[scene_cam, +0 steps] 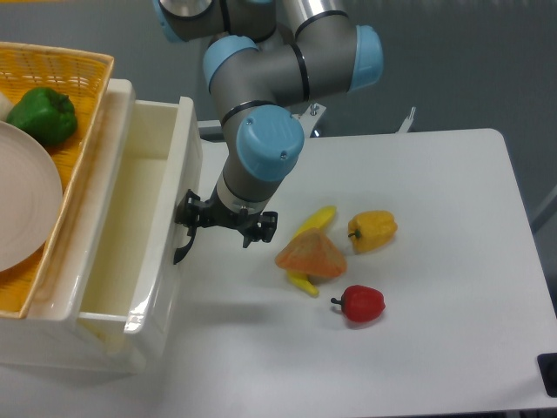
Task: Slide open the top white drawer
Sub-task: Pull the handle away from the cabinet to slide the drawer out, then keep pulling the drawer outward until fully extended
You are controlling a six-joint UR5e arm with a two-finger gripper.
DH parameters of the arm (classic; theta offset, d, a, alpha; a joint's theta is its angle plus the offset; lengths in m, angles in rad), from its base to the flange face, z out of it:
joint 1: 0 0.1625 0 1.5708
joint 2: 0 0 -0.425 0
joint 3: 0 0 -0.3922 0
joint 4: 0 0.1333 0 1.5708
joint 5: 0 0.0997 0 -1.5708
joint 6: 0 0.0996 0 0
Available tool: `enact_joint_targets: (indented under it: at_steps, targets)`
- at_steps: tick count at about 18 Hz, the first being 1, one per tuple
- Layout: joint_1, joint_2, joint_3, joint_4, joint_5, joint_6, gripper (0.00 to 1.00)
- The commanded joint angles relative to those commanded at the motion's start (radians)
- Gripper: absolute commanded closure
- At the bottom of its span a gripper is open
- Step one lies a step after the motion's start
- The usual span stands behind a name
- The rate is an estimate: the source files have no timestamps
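Note:
The top white drawer (130, 218) stands pulled well out of the cabinet, and its cream inside shows empty. Its curved black handle (182, 250) runs along the drawer front. My gripper (224, 228) hangs right in front of that drawer front, fingers spread wide and open. The left finger (188, 213) sits at the handle's upper end, seemingly hooked on it, though the contact itself is hidden. The right finger (263, 228) is free over the table. The lower drawer is hidden under the top one.
A yellow wicker basket (83, 83) on the cabinet top holds a green pepper (39, 113) and a white plate (22, 209). On the table to the right lie a yellow banana (315, 218), an orange wedge-shaped thing (311, 255), a yellow pepper (372, 230) and a red pepper (361, 302).

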Motion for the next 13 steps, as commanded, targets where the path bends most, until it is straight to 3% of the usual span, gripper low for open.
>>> enact_joint_targets:
  at_steps: [13]
  targets:
    - [0.035,-0.002,0.017,-0.002,0.000,0.028,0.00]
